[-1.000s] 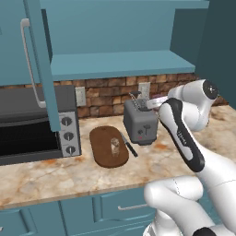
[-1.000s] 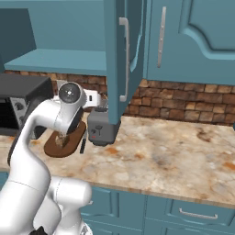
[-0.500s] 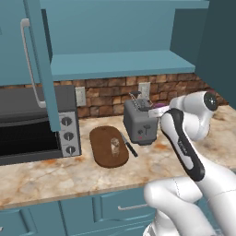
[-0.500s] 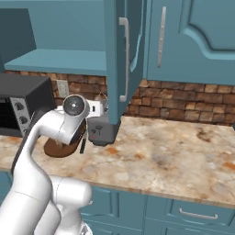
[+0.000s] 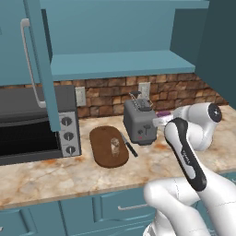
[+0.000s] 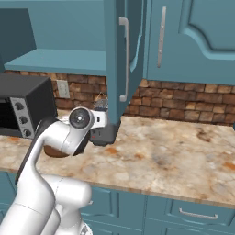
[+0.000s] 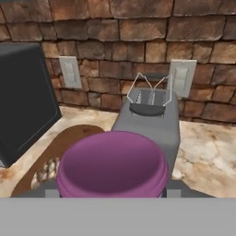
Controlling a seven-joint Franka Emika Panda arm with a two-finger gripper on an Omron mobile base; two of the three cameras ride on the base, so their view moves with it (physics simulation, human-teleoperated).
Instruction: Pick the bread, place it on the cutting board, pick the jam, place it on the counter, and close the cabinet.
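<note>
One jam [image 7: 113,164] within end effector [image 7: 113,191]

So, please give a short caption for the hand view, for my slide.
Gripper holds the jam above the counter, facing the toaster and cutting board.

Rising as a white jointed arm [image 5: 184,152], bending at the elbow, reaching leftward; holding a two-finger gripper [image 5: 162,117] clamped on its load.
</note>
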